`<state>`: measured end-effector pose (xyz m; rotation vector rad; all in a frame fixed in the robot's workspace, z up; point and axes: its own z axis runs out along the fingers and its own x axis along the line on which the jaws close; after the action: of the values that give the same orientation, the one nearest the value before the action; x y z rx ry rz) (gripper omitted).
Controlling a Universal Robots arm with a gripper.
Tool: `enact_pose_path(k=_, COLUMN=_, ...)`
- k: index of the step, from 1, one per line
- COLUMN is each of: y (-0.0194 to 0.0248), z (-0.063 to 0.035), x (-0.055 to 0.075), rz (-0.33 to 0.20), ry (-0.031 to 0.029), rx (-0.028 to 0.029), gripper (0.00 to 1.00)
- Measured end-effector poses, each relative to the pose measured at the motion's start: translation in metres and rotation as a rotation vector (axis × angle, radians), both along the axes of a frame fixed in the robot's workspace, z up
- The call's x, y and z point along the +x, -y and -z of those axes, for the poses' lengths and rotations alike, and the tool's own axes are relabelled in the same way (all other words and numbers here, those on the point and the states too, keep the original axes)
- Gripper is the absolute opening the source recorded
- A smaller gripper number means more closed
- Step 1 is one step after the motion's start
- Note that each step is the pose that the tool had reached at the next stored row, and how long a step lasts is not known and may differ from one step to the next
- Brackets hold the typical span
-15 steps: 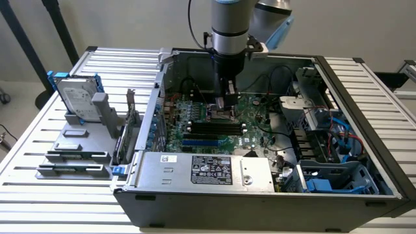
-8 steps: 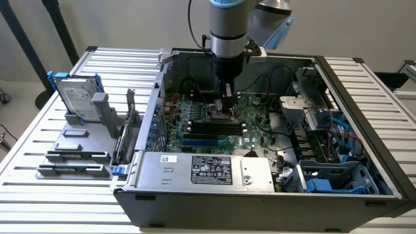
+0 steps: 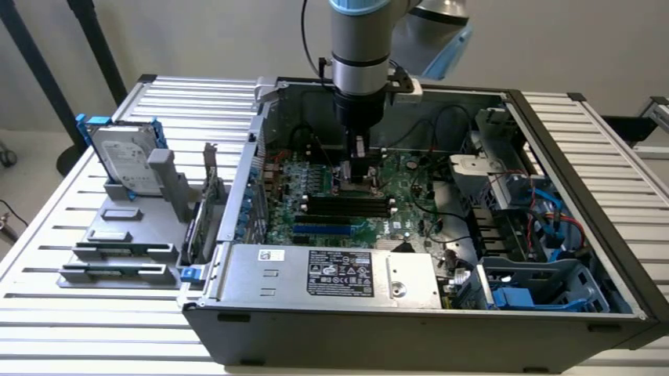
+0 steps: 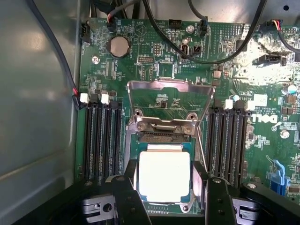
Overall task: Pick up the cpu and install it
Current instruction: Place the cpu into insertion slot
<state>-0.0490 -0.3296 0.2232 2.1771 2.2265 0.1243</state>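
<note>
The cpu, a flat square chip with a shiny silver top, sits between my two black fingers, which press against its opposite edges. My gripper is shut on it directly over the motherboard socket. The socket's metal load plate stands flipped open beyond the chip. In the exterior view the gripper reaches straight down into the open computer case, its tips at the green motherboard. I cannot tell whether the chip rests in the socket or hovers just above it.
Black memory slots flank the socket on both sides. Black cables cross the board. A grey labelled power supply fills the case's near side. A hard drive in a blue bracket stands outside, on the exterior view's left.
</note>
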Motion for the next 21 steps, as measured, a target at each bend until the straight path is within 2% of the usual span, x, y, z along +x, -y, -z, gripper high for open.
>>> enact_pose_path(k=5, y=0.0004, z=0.0013, x=0.0, rz=0.006, ry=-0.0015, rx=0.0, gripper=0.55)
enact_pose_path(k=10, y=0.0004, z=0.0032, x=0.0, rz=0.046, ry=-0.0097, rx=0.0, gripper=0.55)
enact_pose_path(k=13, y=0.0005, z=0.0046, x=0.0007, rz=0.047, ry=-0.012, rx=-0.0001, gripper=0.55)
enact_pose_path(k=15, y=0.0004, z=0.0062, x=0.0018, rz=0.047, ry=-0.0165, rx=-0.0002, gripper=0.55)
enact_pose_path(k=18, y=0.0004, z=0.009, x=0.0029, rz=0.047, ry=-0.0282, rx=-0.0005, gripper=0.55)
enact_pose_path(k=21, y=0.0003, z=0.0101, x=0.0029, rz=0.047, ry=-0.0327, rx=-0.0006, gripper=0.55)
